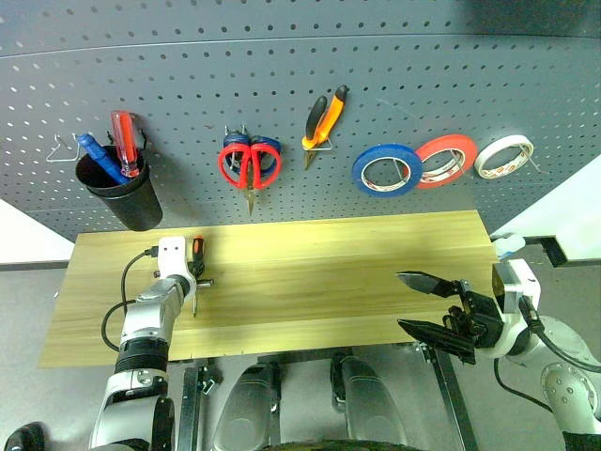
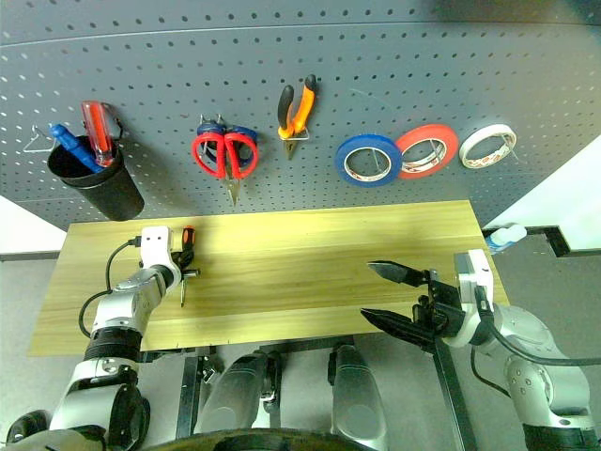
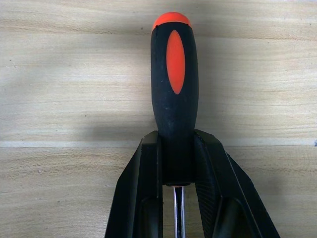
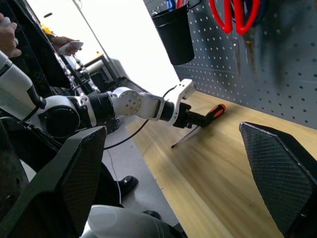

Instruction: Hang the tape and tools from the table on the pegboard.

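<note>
— Screwdriver (image 3: 173,99) first: where is it lying?

— Near the left end of the table (image 1: 310,272), a little in from the back edge. Its long axis is running front to back: orange-and-black handle toward the pegboard (image 1: 300,103), thin shaft pointing at the front edge.

— And which hand is dealing with it?

— The left gripper (image 3: 177,163). It is reaching in from the front edge along that same axis, and its two black fingers are pinching the lower end of the handle, just where the shaft comes out. The handle is sticking out past the fingertips, away from the wrist.

— Is the tool lifting yet?

— I am not seeing a gap under it; it is looking as if it is lying on the wood.

— The right gripper (image 1: 434,305)?

— Hanging off the right front corner, fingers spread wide, holding nothing, well apart from the tool.

— So what is left?

— Tape (image 1: 386,169), scissors (image 1: 249,164) and pliers (image 1: 324,117) are hanging on the board. I am judging the screwdriver to be the last piece, and the lift is needing to carry it handle-first, up and back.
</note>
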You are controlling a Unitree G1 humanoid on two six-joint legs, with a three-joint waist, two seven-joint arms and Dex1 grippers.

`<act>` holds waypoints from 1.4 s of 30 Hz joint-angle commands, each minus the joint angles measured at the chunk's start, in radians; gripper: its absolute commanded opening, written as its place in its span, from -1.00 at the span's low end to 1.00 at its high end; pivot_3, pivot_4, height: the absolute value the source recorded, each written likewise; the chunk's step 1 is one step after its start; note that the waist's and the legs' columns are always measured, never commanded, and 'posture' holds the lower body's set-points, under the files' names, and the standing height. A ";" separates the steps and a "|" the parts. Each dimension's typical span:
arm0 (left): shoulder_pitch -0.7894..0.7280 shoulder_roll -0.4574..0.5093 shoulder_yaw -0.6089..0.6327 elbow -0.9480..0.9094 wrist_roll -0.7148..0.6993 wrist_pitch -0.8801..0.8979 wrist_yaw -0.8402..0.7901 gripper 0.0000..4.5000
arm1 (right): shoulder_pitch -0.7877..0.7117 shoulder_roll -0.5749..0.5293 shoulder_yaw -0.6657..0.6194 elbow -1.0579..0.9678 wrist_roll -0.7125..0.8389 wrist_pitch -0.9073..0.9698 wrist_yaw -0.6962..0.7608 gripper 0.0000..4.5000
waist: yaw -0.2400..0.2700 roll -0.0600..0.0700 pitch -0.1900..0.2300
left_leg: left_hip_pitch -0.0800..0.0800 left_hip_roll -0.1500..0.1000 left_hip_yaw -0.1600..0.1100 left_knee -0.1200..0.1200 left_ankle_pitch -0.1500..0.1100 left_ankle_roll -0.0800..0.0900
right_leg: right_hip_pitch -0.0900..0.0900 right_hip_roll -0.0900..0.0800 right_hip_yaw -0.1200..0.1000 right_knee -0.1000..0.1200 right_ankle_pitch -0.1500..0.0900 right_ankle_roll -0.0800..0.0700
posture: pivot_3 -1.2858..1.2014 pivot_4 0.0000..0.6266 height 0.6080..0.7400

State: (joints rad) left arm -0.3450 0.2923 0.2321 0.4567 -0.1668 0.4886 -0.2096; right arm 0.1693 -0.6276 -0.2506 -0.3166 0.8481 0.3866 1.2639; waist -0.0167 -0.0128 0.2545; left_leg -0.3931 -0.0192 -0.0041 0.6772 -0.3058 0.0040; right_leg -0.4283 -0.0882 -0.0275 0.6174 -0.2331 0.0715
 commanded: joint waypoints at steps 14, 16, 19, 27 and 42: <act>0.328 -0.041 -0.009 -0.574 -0.100 0.357 0.012 -0.77 | -0.101 0.014 0.027 0.151 -0.053 -0.081 0.100 1.00 | 0.005 0.002 -0.001 | 0.000 0.000 0.000 -0.004 0.000 0.000 | 0.000 0.000 0.000 -0.003 0.000 0.000 | -0.04 -0.26 0.94; 0.344 -0.040 -0.008 -0.624 -0.115 0.402 0.010 -0.77 | -0.116 0.016 0.036 0.175 -0.068 -0.096 0.114 1.00 | 0.006 0.001 -0.001 | 0.000 0.000 0.000 -0.004 0.000 0.000 | 0.000 0.000 0.000 -0.003 0.000 0.000 | -0.03 -0.28 0.94; 0.370 -0.024 -0.007 -0.707 -0.147 0.468 -0.008 -0.77 | -0.135 0.021 0.045 0.197 -0.079 -0.110 0.127 1.00 | 0.006 0.001 -0.001 | 0.000 0.000 0.000 -0.004 0.000 0.000 | 0.000 0.000 -0.001 -0.003 0.000 0.000 | -0.03 -0.31 0.94; 0.423 0.133 -0.183 -0.841 -0.051 0.352 -0.094 -0.77 | -0.181 0.037 0.065 0.273 -0.114 -0.154 0.159 1.00 | 0.006 0.003 -0.003 | 0.000 -0.001 0.000 -0.004 0.000 -0.001 | -0.001 0.000 -0.001 -0.003 0.000 0.001 | -0.02 -0.41 0.94; 0.458 0.233 -0.249 -0.820 0.241 -0.409 -0.069 -0.77 | -0.297 0.095 0.057 0.491 -0.135 -0.255 0.211 1.00 | 0.006 0.011 -0.069 | 0.000 -0.002 0.001 -0.005 0.000 -0.002 | 0.000 0.002 -0.002 -0.003 0.003 0.006 | -0.01 -0.80 0.94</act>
State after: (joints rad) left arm 0.1102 0.5124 -0.0553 -0.3386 0.0287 0.1854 -0.3105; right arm -0.1123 -0.5395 -0.1744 0.1673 0.7106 0.1566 1.4605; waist -0.0112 -0.0020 0.1855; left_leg -0.3930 -0.0210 -0.0024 0.6725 -0.3054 0.0022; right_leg -0.4287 -0.0865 -0.0292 0.6147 -0.2296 0.0773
